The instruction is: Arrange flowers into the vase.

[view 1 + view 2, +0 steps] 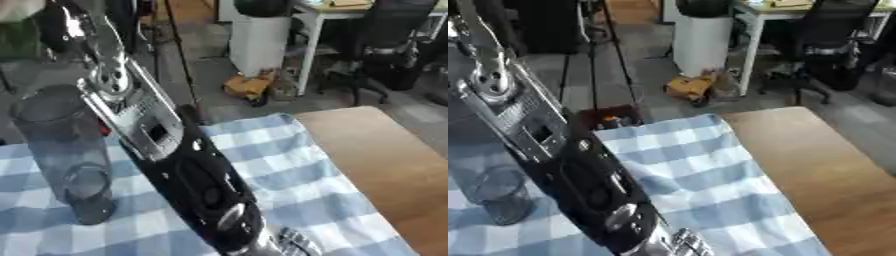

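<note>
Your hand cannot be read here: only a few silver fingers [293, 242] show at the upper left of both views, at the end of the black and silver arm [166, 150], and you cannot tell whether they are curled or straight, nor which side they belong to. That arm runs diagonally from the upper left corner down to the bottom centre and fills the middle of each view.

Your tall clear glass cylinder vase [63, 150] stands upright on the blue and white checked cloth [289, 170], just left of the arm. In the right eye view the arm covers part of it.

The cloth lies over the left part of the brown wooden table [385, 165], whose bare right side shows. Beyond the table edge you see grey floor, a white cylindrical bin [260, 42] and a black office chair [394, 40].
</note>
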`<state>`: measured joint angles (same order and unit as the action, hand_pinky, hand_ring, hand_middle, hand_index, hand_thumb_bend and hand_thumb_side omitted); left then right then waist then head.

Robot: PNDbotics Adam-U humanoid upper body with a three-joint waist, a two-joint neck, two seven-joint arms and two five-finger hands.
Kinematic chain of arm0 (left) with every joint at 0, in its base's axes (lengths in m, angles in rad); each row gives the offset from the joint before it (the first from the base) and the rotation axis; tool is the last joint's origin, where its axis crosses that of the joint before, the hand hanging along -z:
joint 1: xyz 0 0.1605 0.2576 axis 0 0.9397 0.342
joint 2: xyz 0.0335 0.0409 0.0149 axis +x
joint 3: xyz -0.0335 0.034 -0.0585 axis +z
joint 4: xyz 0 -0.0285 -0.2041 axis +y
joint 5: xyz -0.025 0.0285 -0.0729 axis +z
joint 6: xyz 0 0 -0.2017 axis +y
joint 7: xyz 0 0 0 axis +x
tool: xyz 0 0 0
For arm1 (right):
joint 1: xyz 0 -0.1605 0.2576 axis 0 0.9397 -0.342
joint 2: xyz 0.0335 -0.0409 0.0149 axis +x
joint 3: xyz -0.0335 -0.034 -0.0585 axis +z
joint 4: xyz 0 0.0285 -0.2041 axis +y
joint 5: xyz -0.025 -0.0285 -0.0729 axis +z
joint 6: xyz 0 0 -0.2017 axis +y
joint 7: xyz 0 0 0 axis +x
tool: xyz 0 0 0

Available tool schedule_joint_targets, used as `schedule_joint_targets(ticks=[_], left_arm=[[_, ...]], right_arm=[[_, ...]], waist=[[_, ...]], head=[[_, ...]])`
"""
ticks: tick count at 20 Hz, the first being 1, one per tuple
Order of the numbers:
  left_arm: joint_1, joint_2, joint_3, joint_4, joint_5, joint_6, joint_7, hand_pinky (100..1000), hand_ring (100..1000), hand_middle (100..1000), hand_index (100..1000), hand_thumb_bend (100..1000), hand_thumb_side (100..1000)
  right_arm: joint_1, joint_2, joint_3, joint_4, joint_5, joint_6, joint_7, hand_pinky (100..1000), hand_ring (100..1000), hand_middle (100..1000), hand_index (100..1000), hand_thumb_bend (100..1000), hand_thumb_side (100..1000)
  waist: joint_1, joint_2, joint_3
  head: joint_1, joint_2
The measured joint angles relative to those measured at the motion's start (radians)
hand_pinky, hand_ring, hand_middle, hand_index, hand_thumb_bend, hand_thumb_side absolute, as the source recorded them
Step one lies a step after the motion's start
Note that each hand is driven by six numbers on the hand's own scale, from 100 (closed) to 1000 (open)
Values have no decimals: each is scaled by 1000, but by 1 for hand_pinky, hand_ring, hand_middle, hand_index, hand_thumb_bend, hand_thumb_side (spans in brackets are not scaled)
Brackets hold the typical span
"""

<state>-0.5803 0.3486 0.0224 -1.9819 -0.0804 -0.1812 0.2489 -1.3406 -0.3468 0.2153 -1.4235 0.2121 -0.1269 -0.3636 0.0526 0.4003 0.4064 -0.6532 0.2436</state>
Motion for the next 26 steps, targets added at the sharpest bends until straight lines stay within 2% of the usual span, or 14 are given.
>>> schedule_joint_targets(ticks=[8,12,16,20,26], left_arm=[[0,-6,0,0,1,-2,-2,691,991,974,1000,100,1000],[0,-6,0,0,2,-3,-3,690,991,973,1000,100,1000],[0,-7,0,0,2,-1,-8,691,991,973,1000,100,1000],[0,-7,-6,0,5,1,-15,692,990,972,1000,100,1000],[1,-12,-6,0,10,0,-19,695,989,971,1000,100,1000]], right_arm=[[3,-1,7,-7,72,30,-35,100,100,100,100,100,360],[3,1,6,-7,74,51,-68,100,100,100,100,100,335],[3,6,3,-10,41,75,-114,100,100,100,100,100,323],[3,8,1,-19,0,99,-163,100,100,100,100,100,327],[4,8,2,-44,-83,96,-184,100,100,100,100,100,317]], waist=[[-6,0,1],[-6,0,3],[-6,-4,3],[-6,-22,6],[-10,-41,9]], head=[[-5,0],[-6,0],[-9,0],[-12,1],[-17,3]])
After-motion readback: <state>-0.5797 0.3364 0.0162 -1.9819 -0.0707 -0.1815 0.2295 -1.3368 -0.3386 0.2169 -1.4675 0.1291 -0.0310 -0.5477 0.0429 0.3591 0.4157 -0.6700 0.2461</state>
